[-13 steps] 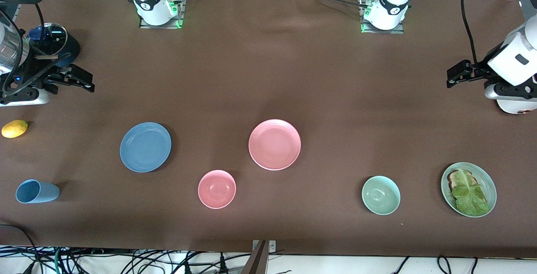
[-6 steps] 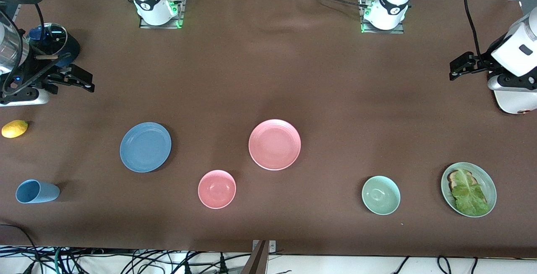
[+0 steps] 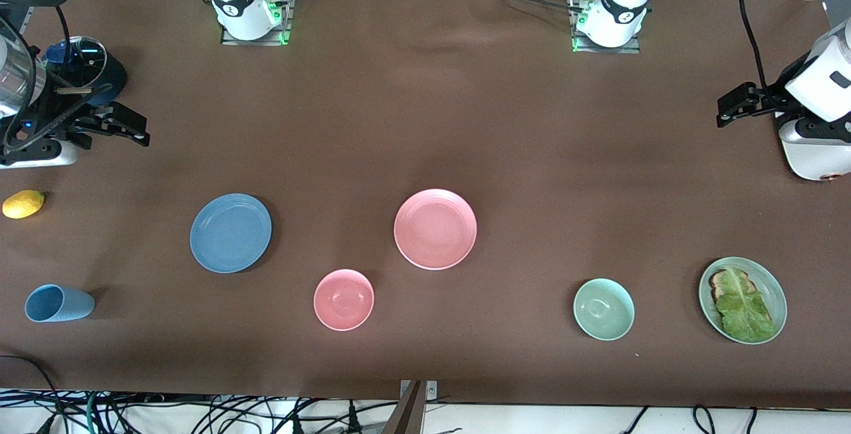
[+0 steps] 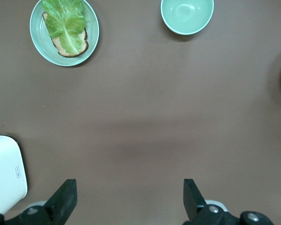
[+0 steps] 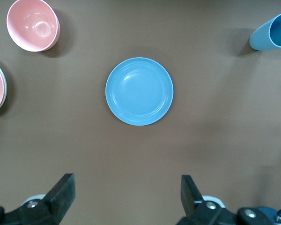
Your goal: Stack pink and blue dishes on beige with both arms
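Flat round dusty-blue plate (image 3: 231, 232) and pastel-pink plate (image 3: 435, 228), untouched on brown counter (image 3: 425, 121); left tool (image 4: 129, 199) and right tool (image 5: 127, 194) released, aloft; recommend rim grasps, beige plate unseen.

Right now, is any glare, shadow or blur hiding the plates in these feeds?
Front view: even light, mild sheen on the pink plate, blue plate sharp with a thin shadow at its edge; no beige plate shows. Right wrist view: blue plate crisp, a soft highlight on it, open right gripper dark. Left wrist view: a faint shadow band on the tablecloth, open left gripper sharp.
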You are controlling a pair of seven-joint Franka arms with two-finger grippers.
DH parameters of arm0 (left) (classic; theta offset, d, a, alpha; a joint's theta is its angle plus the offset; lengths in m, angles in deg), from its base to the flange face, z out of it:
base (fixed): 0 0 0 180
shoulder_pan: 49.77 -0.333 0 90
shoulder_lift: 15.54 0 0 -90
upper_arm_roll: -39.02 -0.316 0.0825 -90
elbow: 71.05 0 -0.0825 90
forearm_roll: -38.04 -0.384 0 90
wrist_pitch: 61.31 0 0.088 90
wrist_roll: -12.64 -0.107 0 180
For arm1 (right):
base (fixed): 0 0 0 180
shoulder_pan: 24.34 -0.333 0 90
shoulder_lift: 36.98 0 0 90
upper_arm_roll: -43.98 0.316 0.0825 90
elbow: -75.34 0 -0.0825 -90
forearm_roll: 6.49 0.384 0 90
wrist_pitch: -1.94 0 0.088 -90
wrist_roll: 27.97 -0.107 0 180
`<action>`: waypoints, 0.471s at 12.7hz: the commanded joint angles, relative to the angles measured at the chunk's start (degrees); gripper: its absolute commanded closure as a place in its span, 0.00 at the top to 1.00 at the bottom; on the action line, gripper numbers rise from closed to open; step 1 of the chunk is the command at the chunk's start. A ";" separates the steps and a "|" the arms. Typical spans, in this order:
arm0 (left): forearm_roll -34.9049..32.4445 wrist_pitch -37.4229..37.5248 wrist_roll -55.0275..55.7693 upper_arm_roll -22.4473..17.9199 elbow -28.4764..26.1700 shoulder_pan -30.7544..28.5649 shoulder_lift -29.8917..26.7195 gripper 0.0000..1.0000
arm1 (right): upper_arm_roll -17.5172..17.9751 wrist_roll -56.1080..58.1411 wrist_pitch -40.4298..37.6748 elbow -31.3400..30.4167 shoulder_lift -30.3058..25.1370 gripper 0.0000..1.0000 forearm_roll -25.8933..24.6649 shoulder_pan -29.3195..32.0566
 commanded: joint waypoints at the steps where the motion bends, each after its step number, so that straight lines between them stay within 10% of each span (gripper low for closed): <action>1: 0.98 0.59 -0.59 -0.22 -0.03 -0.16 -0.90 1.00 | 0.04 -0.61 0.03 -0.12 -0.56 1.00 0.75 0.21; 6: 0.98 0.59 -0.50 -0.13 -0.11 -0.07 -0.81 1.00 | 0.04 -0.61 0.90 -0.12 -0.38 1.00 0.57 0.30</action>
